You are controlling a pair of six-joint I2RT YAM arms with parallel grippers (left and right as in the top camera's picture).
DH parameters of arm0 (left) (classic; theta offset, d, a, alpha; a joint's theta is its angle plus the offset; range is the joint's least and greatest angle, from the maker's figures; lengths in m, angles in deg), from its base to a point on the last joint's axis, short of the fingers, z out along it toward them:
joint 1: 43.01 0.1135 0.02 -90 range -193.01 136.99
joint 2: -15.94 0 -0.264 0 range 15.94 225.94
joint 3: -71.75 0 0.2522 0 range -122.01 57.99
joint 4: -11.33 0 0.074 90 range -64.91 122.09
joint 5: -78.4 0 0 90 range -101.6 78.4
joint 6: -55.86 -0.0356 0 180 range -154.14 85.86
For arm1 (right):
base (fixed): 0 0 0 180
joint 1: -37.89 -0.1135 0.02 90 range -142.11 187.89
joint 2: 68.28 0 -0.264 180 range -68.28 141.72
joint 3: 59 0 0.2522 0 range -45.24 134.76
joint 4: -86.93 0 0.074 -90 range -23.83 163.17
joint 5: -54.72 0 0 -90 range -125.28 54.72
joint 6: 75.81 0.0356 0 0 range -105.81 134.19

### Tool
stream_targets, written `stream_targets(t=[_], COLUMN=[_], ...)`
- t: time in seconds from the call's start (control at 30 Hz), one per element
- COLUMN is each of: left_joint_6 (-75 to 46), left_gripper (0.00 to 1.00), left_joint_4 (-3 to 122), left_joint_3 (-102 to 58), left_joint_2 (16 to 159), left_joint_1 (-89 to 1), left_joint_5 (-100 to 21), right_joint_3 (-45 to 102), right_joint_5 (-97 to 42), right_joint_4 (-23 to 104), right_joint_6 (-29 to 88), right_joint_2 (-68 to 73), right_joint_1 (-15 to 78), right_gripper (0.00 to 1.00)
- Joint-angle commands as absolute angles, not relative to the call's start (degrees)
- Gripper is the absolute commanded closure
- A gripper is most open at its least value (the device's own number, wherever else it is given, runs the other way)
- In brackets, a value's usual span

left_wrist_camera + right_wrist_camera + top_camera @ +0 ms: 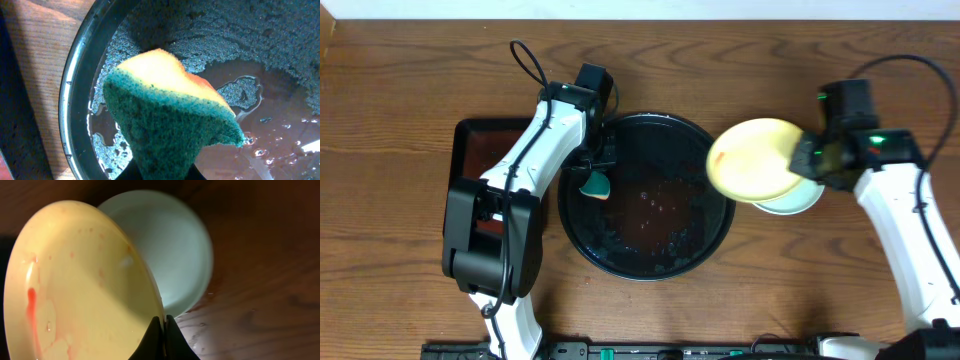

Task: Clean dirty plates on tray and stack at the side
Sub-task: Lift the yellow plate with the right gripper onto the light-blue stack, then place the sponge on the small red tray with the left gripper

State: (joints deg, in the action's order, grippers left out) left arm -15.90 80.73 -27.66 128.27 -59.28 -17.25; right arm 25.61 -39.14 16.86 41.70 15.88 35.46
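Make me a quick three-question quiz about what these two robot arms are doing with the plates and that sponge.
1. True or false: the yellow plate held by the right gripper is spotless.
2. What does the left gripper hold over the round black tray? A) a brush B) a green and yellow sponge C) a cup
3. What colour is the second plate, which lies on the table partly under the yellow one?

Key: 1 false, red streaks show on it. 2 B. 3 pale mint-blue.
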Motion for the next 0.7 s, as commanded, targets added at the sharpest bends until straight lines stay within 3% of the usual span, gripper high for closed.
stream_targets(t=[0.0, 0.43, 0.67], left_joint_6=[-15.14, -16.47, -20.47], left_gripper=[0.92, 0.92, 0.92], left_joint_4=[80.51, 81.32, 87.35], left_joint_3=[-28.38, -30.1, -34.08], left_joint_2=[127.27, 126.7, 121.3], left_joint_1=[-59.31, -58.34, -53.3], left_joint_5=[-17.2, -17.18, -16.98], right_joint_3=[23.16, 7.77, 8.27], right_joint_5=[-37.56, -38.79, -41.52], right_joint_4=[17.23, 34.67, 35.7], right_joint_6=[40.67, 40.74, 40.72], right_joint_2=[15.97, 16.28, 16.28], right_joint_1=[40.26, 42.69, 42.69], right_gripper=[0.99, 0.98, 0.78])
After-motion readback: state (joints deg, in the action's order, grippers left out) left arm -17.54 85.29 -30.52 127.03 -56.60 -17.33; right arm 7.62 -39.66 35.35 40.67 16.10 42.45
